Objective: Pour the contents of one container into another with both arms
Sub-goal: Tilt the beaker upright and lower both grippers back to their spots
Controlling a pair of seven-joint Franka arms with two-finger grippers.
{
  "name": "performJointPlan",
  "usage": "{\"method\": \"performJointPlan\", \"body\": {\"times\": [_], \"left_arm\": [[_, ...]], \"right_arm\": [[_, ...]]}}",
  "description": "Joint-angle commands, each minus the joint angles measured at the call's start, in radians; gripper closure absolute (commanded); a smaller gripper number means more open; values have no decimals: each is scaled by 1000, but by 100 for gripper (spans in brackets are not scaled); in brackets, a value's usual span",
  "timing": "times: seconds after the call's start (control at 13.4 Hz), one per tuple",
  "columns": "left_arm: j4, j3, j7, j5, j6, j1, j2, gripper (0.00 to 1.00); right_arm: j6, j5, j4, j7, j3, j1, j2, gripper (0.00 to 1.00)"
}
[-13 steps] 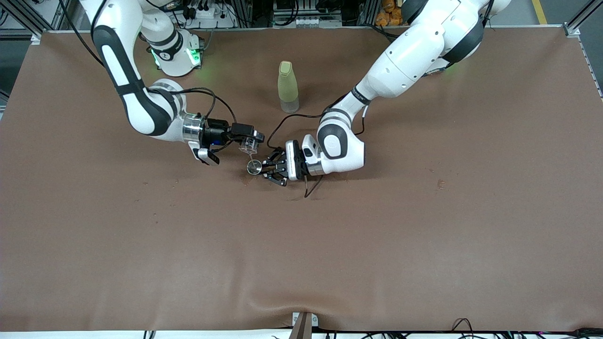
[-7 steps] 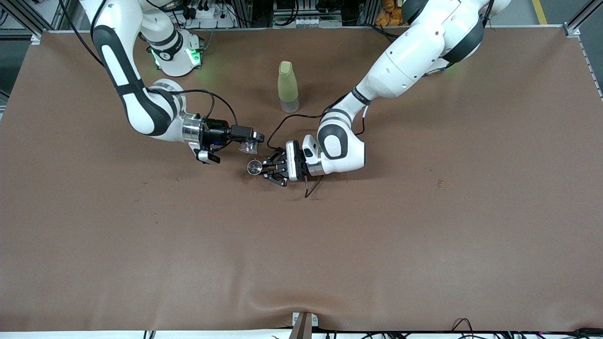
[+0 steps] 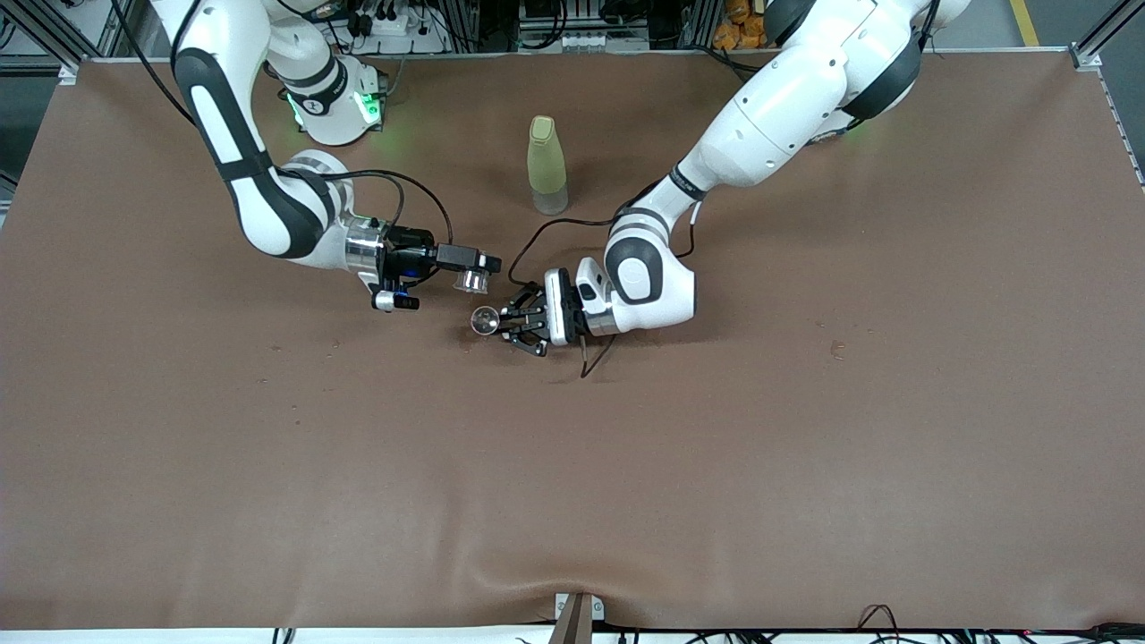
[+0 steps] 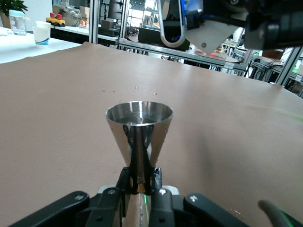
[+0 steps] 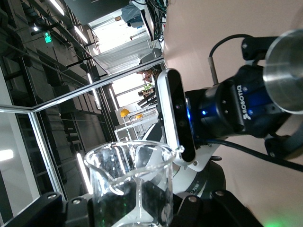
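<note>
A steel cone-shaped jigger (image 3: 485,319) (image 4: 138,127) stands upright just over the table, with my left gripper (image 3: 506,325) (image 4: 141,182) shut on its narrow waist. My right gripper (image 3: 474,266) is shut on a clear glass beaker (image 3: 471,282) (image 5: 130,182) with a pouring lip. The beaker hangs a little above and beside the jigger, toward the right arm's end, and does not touch it. Droplets cling inside the glass. In the right wrist view the jigger's rim (image 5: 285,71) shows past the beaker.
A tall yellow-green bottle (image 3: 547,165) stands upright farther from the front camera than both grippers, between the two arms. A black cable (image 3: 586,358) loops in the air over the brown table cover (image 3: 572,483) beside the left wrist.
The right gripper has turned back with the beaker still near the jigger's rim, where it was tipped a second ago. The left gripper and jigger have barely shifted.
</note>
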Motion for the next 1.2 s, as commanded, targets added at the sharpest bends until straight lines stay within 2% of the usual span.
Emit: {"method": "performJointPlan", "body": {"times": [0.0, 0.15, 0.3, 0.67, 0.97, 1.12], "left_arm": [[-40, -8, 37, -29, -6, 34, -47, 100], [-81, -8, 37, -23, -24, 63, -78, 100], [-142, -7, 39, -20, -52, 101, -121, 100], [-314, -8, 37, 81, -162, 234, -268, 100], [-490, -7, 36, 207, -297, 406, -407, 100], [-561, -7, 39, 285, -366, 510, -455, 100]], "right_arm": [[-1, 24, -11, 25, -2, 3, -27, 100], [-2, 21, -8, -39, -5, 1, -32, 100], [-7, -15, 0, -313, -28, -14, -41, 100], [-16, -267, 60, -873, -138, -74, -47, 100], [-22, -383, 69, -1176, -143, -173, -45, 100], [-80, -433, 86, -1282, -145, -233, -39, 100]]}}
